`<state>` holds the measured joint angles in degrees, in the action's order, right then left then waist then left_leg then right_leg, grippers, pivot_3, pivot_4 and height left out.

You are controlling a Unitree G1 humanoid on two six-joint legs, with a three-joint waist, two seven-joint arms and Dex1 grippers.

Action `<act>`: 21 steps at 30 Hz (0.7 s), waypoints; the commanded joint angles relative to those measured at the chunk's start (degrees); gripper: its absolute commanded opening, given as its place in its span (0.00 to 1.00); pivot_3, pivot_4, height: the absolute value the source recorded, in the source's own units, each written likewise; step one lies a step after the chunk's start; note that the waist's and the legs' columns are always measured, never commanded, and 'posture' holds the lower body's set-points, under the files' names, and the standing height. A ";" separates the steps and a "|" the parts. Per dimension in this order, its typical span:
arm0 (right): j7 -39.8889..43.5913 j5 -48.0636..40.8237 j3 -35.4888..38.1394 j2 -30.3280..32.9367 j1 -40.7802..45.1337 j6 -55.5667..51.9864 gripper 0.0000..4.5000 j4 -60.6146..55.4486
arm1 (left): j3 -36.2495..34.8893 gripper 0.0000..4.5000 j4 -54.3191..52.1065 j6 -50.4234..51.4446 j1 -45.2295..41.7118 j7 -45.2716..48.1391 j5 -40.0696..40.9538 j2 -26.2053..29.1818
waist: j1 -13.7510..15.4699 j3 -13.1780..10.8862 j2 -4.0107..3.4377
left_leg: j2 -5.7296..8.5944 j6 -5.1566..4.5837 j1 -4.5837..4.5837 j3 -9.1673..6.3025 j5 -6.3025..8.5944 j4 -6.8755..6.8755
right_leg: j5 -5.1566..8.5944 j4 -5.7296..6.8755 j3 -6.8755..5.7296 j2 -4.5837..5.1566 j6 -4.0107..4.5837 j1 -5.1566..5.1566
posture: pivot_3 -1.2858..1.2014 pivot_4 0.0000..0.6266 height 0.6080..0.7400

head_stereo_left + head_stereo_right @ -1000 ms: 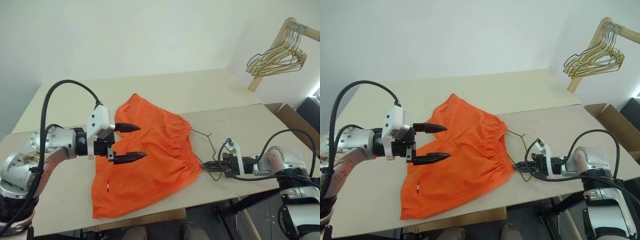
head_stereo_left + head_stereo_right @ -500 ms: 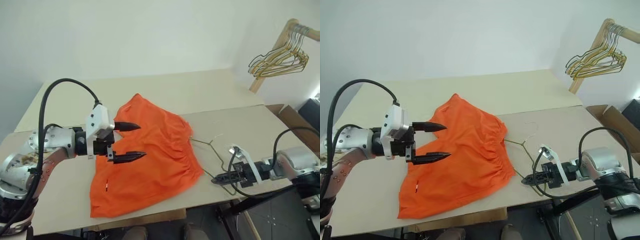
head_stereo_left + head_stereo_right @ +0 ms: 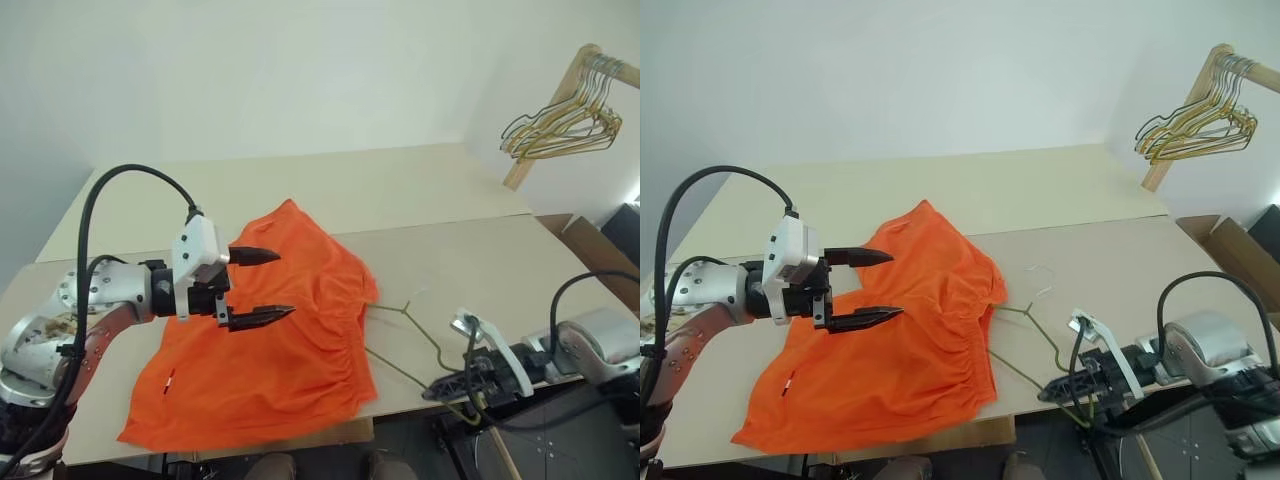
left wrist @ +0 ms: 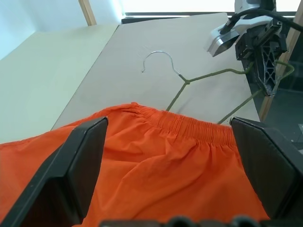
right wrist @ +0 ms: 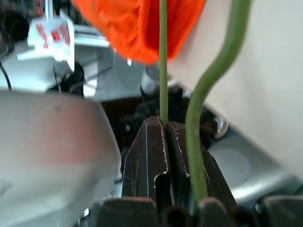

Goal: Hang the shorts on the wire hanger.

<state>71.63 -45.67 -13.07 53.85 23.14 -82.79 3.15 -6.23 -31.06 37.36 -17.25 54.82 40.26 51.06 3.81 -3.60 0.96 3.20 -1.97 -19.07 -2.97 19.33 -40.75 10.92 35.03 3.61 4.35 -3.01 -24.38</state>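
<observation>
The bright orange shorts (image 3: 280,345) lie spread flat on the table (image 3: 470,250), their gathered waistband facing right. My left gripper (image 3: 895,285) hovers open above their upper left part, with nothing between its fingers (image 4: 80,161). The thin olive wire hanger (image 3: 1025,312) lies right of the waistband, hook (image 4: 156,59) pointing away, and one arm runs under the shorts' edge. At the table's front edge my right gripper (image 3: 1044,394) is shut on the hanger's lower wire (image 5: 163,71), with the shorts (image 5: 137,23) just beyond.
A bunch of pale wire hangers (image 3: 560,120) hangs on a wooden rack at the upper right. A cardboard box (image 3: 1238,245) sits on the floor to the right of the table. The table's front edge runs just below the shorts and my right gripper.
My right gripper drew back to the table's front edge, pulling the hanger with it. The shorts slid toward the front left and lie flatter. My left gripper stayed put.
</observation>
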 commanded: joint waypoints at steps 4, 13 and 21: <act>-6.19 0.71 6.16 -5.26 3.14 -2.19 0.00 9.21 | -1.29 0.99 -0.56 -1.45 -1.67 0.67 -0.53 0.88 | 0.35 0.09 0.00 | 0.01 0.05 -0.05 -0.08 -0.03 0.01 | 0.01 -0.04 -0.09 -0.02 0.01 -0.04 | 0.59 0.01 1.00; -10.18 1.96 10.76 -11.73 6.06 -1.30 0.00 17.79 | -1.00 0.99 -0.16 -2.15 -1.68 1.28 -1.33 0.71 | 0.19 0.22 -0.03 | 0.05 0.06 -0.06 -0.08 -0.04 0.00 | 0.00 -0.02 -0.07 0.00 0.00 -0.03 | 0.59 0.01 1.00; -10.64 2.90 10.74 -14.57 9.42 0.90 0.00 20.43 | -0.45 0.99 0.39 -2.77 -2.11 1.60 -1.73 0.57 | -0.08 0.41 -0.02 | 0.06 0.06 -0.02 -0.06 -0.04 0.01 | 0.00 -0.01 -0.06 -0.03 0.01 -0.03 | 0.59 0.00 1.00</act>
<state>61.07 -42.94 -3.89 39.54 31.38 -83.28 23.11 -6.04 -30.61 35.70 -18.16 56.20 38.73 51.45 3.73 -3.19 0.94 3.26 -1.91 -19.10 -3.04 19.29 -40.73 10.92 35.01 3.55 4.32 -3.01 -24.40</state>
